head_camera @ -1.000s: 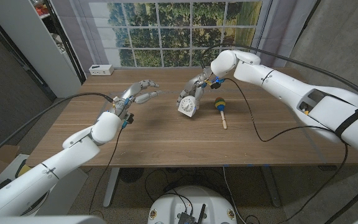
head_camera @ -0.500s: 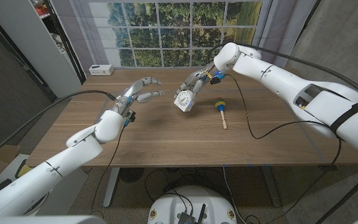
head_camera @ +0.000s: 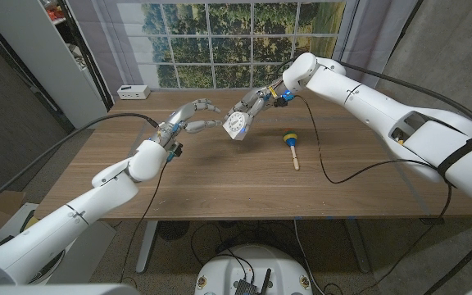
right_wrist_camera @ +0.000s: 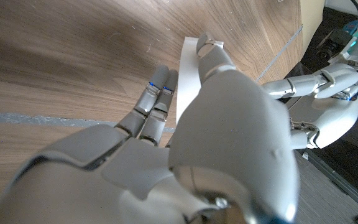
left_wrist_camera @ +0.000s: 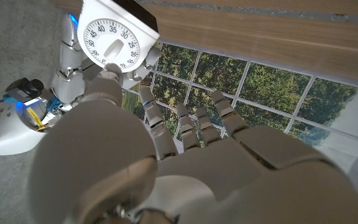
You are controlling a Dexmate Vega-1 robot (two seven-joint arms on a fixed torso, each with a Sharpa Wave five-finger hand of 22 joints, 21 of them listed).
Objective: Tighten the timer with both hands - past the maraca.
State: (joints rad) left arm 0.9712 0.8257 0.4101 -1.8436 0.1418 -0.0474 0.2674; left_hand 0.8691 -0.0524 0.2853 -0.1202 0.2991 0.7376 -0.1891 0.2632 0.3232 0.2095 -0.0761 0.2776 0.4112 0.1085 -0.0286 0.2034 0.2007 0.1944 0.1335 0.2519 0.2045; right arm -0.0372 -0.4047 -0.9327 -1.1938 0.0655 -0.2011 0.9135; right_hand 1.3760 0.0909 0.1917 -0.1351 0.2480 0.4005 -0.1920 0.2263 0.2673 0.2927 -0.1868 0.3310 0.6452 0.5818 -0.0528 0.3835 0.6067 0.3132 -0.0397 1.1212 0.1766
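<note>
Timer (left_wrist_camera: 112, 38) dial numerals 25–45, in right hand (head_camera: 248, 108).

A lab or test room is indicated. A wooden table (head_camera: 220, 176) on adjustable legs is set before a printed forest-window backdrop (head_camera: 236, 41), with cables trailing beneath.

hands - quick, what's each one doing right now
Left hand: open, fingers spread, reaching toward the timer's dial.
Right hand: holding the white square kitchen timer up off the wooden table.
</note>
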